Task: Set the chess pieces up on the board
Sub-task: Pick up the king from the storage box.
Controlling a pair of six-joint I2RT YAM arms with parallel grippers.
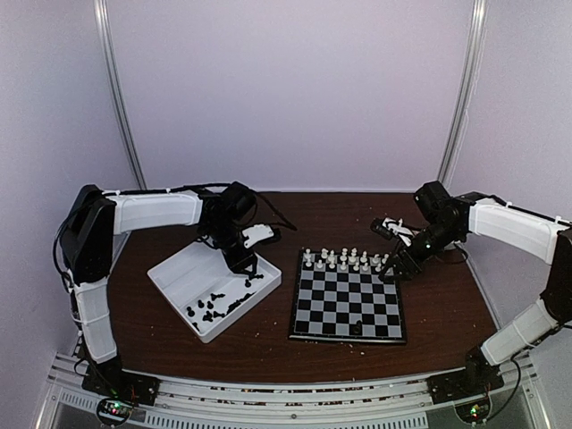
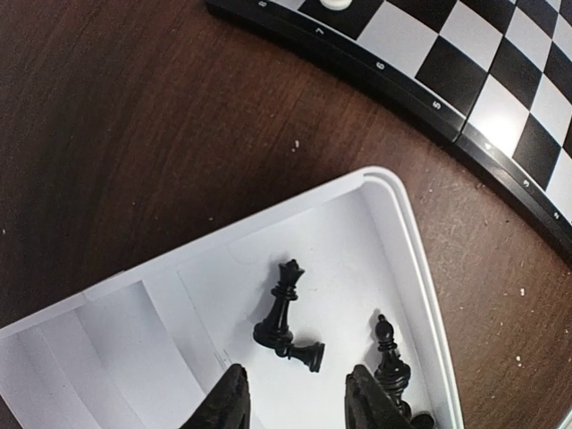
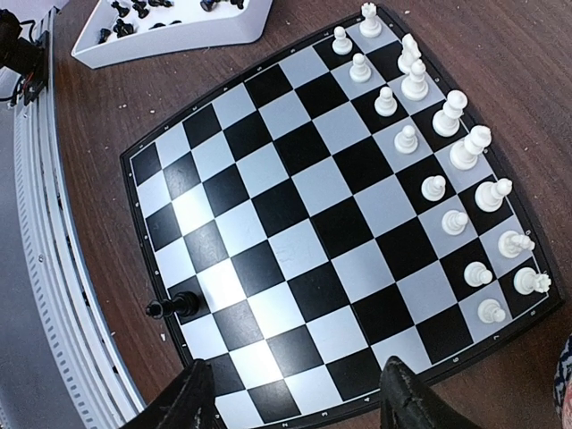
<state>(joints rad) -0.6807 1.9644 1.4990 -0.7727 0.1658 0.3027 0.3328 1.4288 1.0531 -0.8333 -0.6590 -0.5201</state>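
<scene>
Left wrist view: black chess pieces (image 2: pixel 288 315) are seen lying in the white tray's (image 2: pixel 134 313) board-side compartment, left of the board (image 1: pixel 349 308). The left gripper (image 2: pixel 295 375) is held open above them. The right gripper (image 3: pixel 297 366) is spread wide and empty over the board.

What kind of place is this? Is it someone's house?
Probably a robot lab booth, not a house. Plain white walls box in a brown table, a left arm and a right arm are bolted to a metal rail, and a chessboard waits for them.
</scene>
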